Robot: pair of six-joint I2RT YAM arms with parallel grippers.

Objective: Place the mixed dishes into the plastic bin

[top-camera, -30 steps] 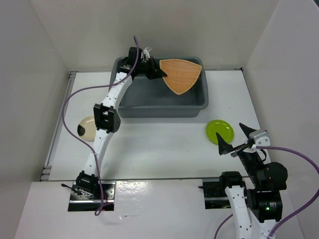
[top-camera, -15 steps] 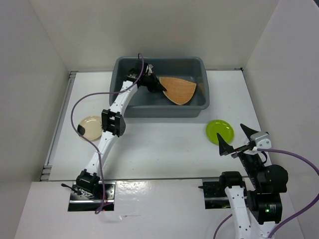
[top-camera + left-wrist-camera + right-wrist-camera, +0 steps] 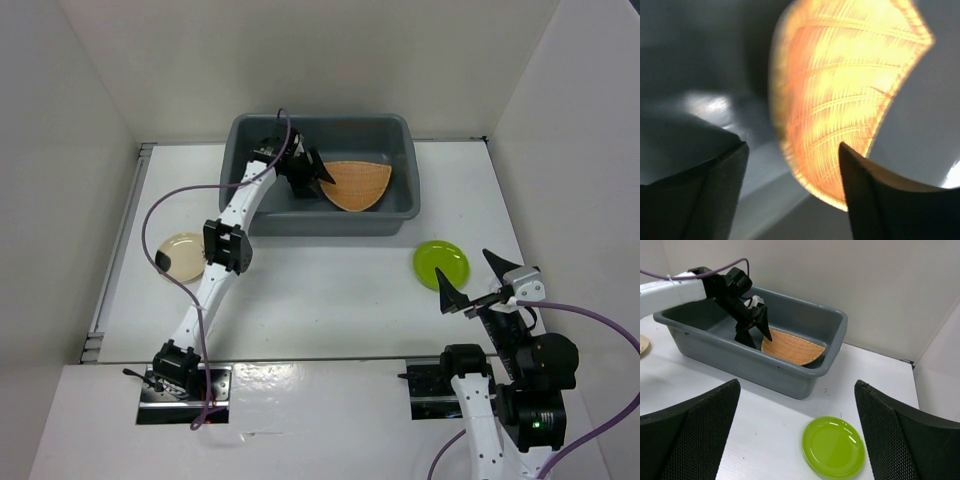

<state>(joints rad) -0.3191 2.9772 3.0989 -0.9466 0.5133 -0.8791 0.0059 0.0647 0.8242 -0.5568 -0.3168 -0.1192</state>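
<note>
The orange-tan woven plate [image 3: 358, 185] lies inside the dark grey plastic bin [image 3: 400, 130], in its right half. My left gripper [image 3: 310, 172] hangs inside the bin just left of the plate, open, with nothing between its jaws. The left wrist view shows the woven plate [image 3: 840, 90] loose beyond the spread fingers of the left gripper [image 3: 792, 160]. A lime-green plate [image 3: 441, 263] sits on the table right of the bin's front corner. The small cream plate [image 3: 185, 255] lies at the left, partly behind the left arm. My right gripper [image 3: 470, 280] stands open above the table near the green plate [image 3: 833, 446].
White walls close the table in at the back and on both sides. The left arm's purple cable [image 3: 150, 215] loops over the table's left part. The bin's front wall [image 3: 765, 372] stands between the green plate and the woven plate [image 3: 792, 347].
My left gripper came down into the bin with the woven plate and opened. The plate now lies loose on the bin's floor. The right arm has stayed in place.
</note>
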